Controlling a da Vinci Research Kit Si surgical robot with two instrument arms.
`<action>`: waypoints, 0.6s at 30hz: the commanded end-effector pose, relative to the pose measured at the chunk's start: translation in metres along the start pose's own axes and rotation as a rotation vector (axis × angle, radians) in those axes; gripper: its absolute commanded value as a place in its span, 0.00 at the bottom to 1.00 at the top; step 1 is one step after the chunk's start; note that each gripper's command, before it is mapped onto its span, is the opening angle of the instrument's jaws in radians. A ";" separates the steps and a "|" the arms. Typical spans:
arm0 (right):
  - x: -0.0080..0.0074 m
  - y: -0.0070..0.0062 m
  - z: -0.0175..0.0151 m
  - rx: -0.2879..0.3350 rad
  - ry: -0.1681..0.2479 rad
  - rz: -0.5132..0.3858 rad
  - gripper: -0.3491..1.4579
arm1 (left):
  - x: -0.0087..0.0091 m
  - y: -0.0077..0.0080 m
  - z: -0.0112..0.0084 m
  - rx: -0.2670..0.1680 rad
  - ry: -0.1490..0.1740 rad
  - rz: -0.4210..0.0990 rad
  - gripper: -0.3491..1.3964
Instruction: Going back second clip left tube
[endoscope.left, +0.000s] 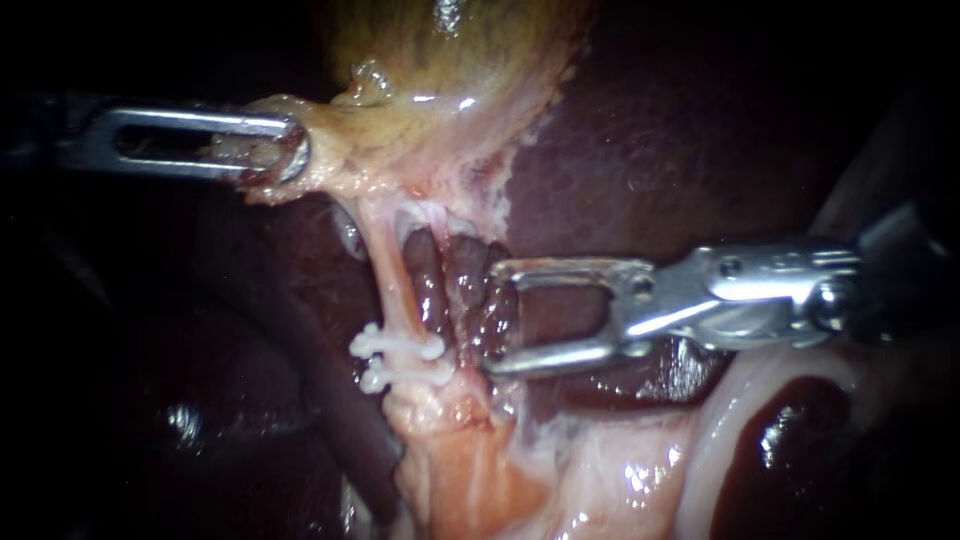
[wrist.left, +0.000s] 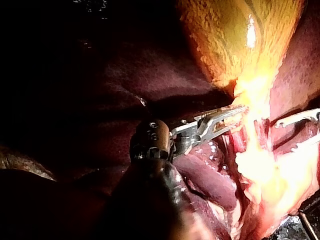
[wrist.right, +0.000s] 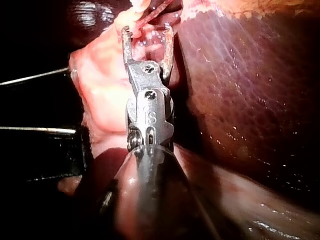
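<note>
The left instrument (endoscope.left: 285, 150) came in level from the view's left, its shaft lying across dark ground. Its hand was clenched on the pale lower fringe of the gallbladder (endoscope.left: 450, 60), with both jaws pressed on that tissue and holding it out to the side.

The right instrument (endoscope.left: 495, 318) reached in from the right, nearly level, over the liver (endoscope.left: 700, 130). Its hand was released: the jaws stood wide apart, held nothing, and pointed toward the left tube (endoscope.left: 392, 270).

That tube ran taut from the gallbladder's fringe down to the pale tissue below. Two white clips (endoscope.left: 400, 347) sat across its lower end, one just under the other. The lower jaw tip lay just beside the clips without touching them. A narrow strip of red tissue showed between the open jaws and the tube.
</note>
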 end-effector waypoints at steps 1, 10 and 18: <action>-0.0001 0.0002 -0.0006 -0.005 -0.001 -0.009 0.47 | 0.0000 0.0000 0.0001 0.000 0.000 0.000 0.00; -0.0003 0.0008 -0.0036 -0.017 -0.002 -0.027 0.47 | -0.0001 -0.0008 0.0014 0.006 0.006 0.002 0.00; -0.0003 0.0008 -0.0041 -0.015 -0.002 -0.027 0.47 | -0.0009 -0.0030 0.0045 0.016 0.020 0.011 0.00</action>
